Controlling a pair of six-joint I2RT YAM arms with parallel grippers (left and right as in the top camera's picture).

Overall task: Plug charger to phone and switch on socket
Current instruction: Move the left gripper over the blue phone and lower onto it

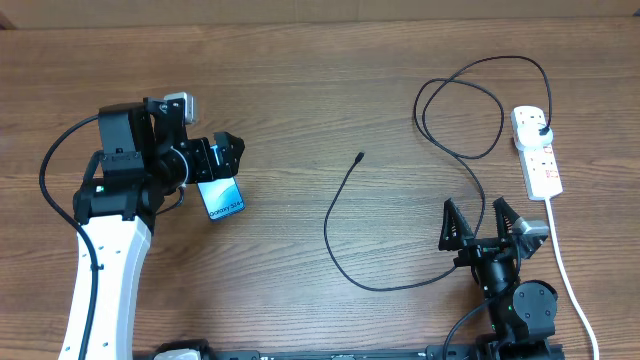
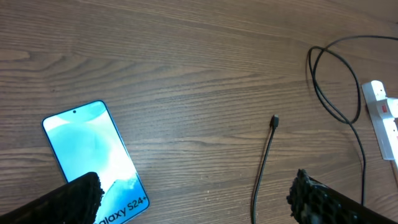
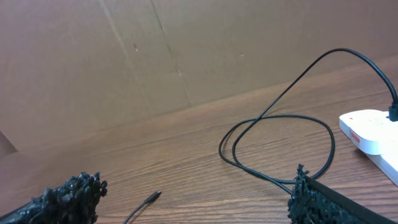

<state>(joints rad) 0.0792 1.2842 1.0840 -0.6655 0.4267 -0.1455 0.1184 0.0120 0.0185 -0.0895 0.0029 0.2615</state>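
Observation:
The phone [image 1: 223,199] lies flat on the wooden table with its light-blue screen up; it also shows in the left wrist view [image 2: 93,155]. My left gripper [image 1: 222,158] hovers open high above the phone, holding nothing. The charger cable [image 1: 345,240] runs across the middle of the table, its free connector tip [image 1: 360,156] bare on the wood, also seen in the left wrist view [image 2: 274,122] and the right wrist view [image 3: 152,198]. Its plug [image 1: 541,131] sits in the white socket strip [image 1: 537,152] at the right. My right gripper [image 1: 478,220] is open and empty near the front edge.
The socket's thick white cord [image 1: 566,270] runs down the right side to the front edge. The cable forms a loop [image 1: 460,115] left of the socket, seen too in the right wrist view [image 3: 280,146]. A cardboard wall [image 3: 155,50] stands behind the table.

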